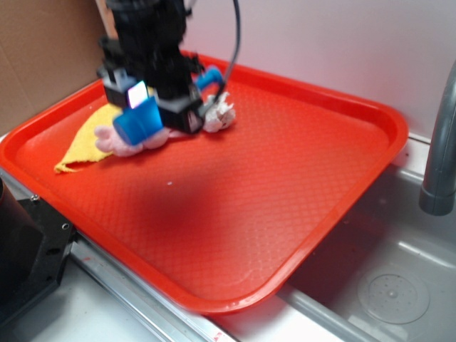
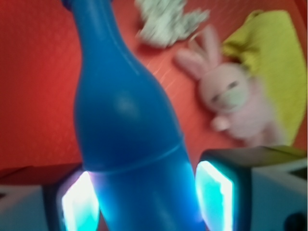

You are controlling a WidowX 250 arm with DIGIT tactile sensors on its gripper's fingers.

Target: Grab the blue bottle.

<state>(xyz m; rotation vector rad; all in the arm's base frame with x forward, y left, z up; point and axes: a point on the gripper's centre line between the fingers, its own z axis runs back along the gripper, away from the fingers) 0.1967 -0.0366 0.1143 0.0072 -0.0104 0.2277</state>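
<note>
**Bottle in the jaws, lift looks on**

The gripper (image 2: pixel 144 202) is clamped on the blue bottle (image 2: pixel 122 120), one lit pad pressing each side of the lower body, neck pointing away toward the far side of the red tray (image 1: pixel 299 178). In the exterior view the bottle (image 1: pixel 139 122) hangs under the black arm at the tray's back-left corner, apparently clear of the tray floor, though blur makes that hard to swear to. So the grab itself reads as made; what remains, I'd judge, is a steady rise without letting the smooth plastic slip or twist between the pads.

The wrist view gives the contact: both pads flush on the bottle, and the pink bunny (image 2: pixel 231 103), the yellow cloth (image 2: pixel 274 62) and a crumpled pale scrap (image 2: pixel 166 19) lying below on the tray. The exterior view gives the setting instead: the tray sits over a sink (image 1: pixel 399 285), a grey faucet (image 1: pixel 442 142) at the right edge.
</note>
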